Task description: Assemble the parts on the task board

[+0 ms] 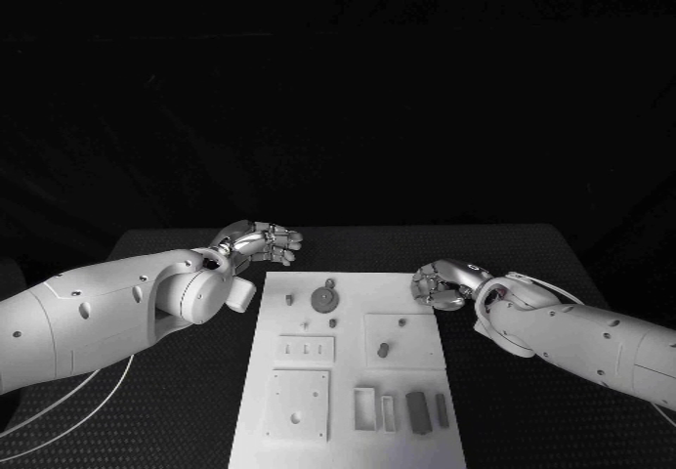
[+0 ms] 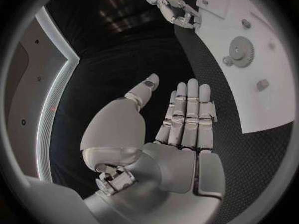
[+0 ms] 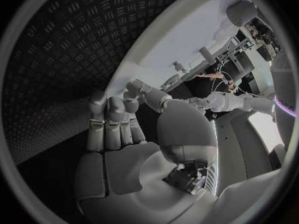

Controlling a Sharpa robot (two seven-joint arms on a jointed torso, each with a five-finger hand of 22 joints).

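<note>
Board [image 1: 353, 386] lies white in the middle of the black table [image 1: 522, 254], running from centre down to six o'clock in the head view, both hands near its far end.

Left hand [image 1: 258, 241] hangs at about ten o'clock from the board's centre, off its far left corner and over bare table. In the left wrist view this hand [image 2: 181, 119] is flat and empty, fingers straight and side by side, thumb apart.

Right hand [image 1: 443, 285] sits at about two o'clock from the board's centre, at the board's right edge near the far corner. Its fingers curl inward; in the right wrist view the hand [image 3: 124, 119] shows fingers bent beside the thumb with nothing seen between them.

Outward from the hands, a gear [image 1: 325, 296] lies on the board's far part between them, a small part [image 1: 334, 322] just toward six o'clock of it. Another small part [image 1: 382, 348] stands on a raised square plate toward the right side. At the near end, a dark block [image 1: 417, 410] lies beside two open white boxes at about five o'clock.
</note>
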